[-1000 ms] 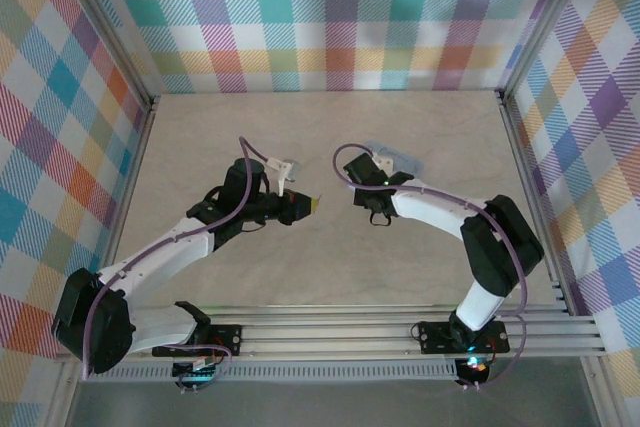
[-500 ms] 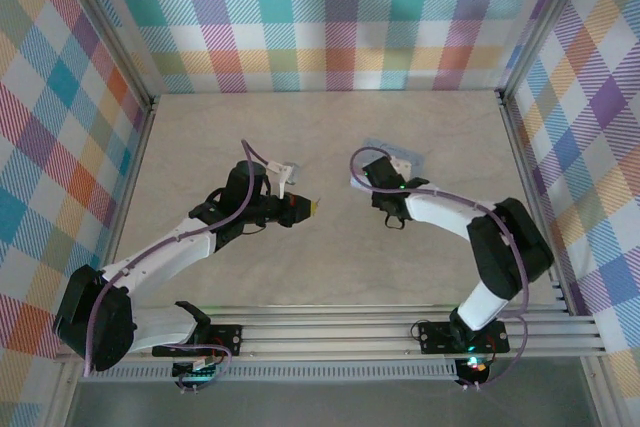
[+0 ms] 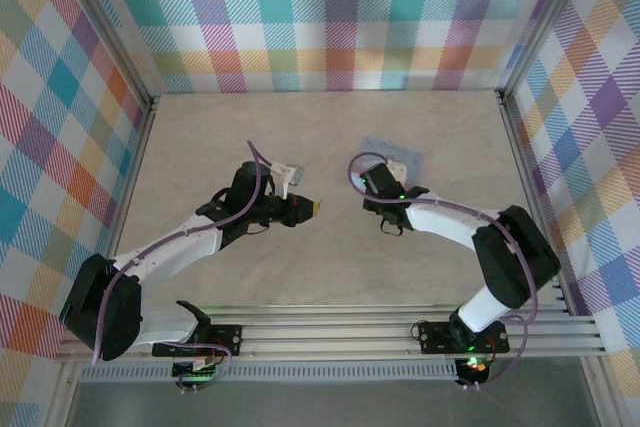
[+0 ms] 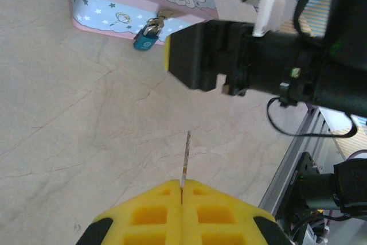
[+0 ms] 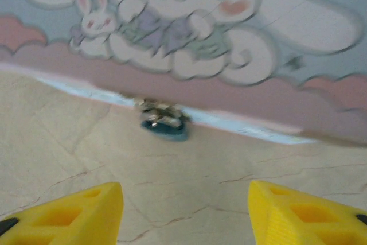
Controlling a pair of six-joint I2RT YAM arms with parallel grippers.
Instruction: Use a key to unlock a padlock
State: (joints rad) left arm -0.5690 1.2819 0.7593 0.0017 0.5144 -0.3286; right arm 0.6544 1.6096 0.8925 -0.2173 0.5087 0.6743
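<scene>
Plaid walls (image 3: 330, 17) in pastel checks box in a pale, marbled tabletop (image 3: 230, 127). Your padlock (image 4: 146, 35) is tiny. It has a teal-blue body with a pale round mark on its face and a silvery shackle. It hangs on a brass-coloured clasp (image 4: 165, 14) at the lower edge of the tin (image 4: 114, 4). It lies against the tin's pink-trimmed side, down at the tabletop. From the right wrist it sits straight ahead, beyond the gap between the two yellow tips. It is blurred there, so you make out little more than a dark teal blob under a glinting clasp.

Your left fingers (image 4: 149, 216) are pressed together on the key (image 4: 186, 156). Its thin blade sticks out of the seam toward the padlock, well apart from it. You see the blade edge-on, so its teeth cannot be told, and its head is hidden inside the grip. Your right fingers (image 5: 74, 210) stand wide apart with nothing between them, near the tin's front. The tin is cut off at the frame edge in both wrist views. From above, the right arm (image 3: 450, 222) overlaps the tin's near edge.
</scene>
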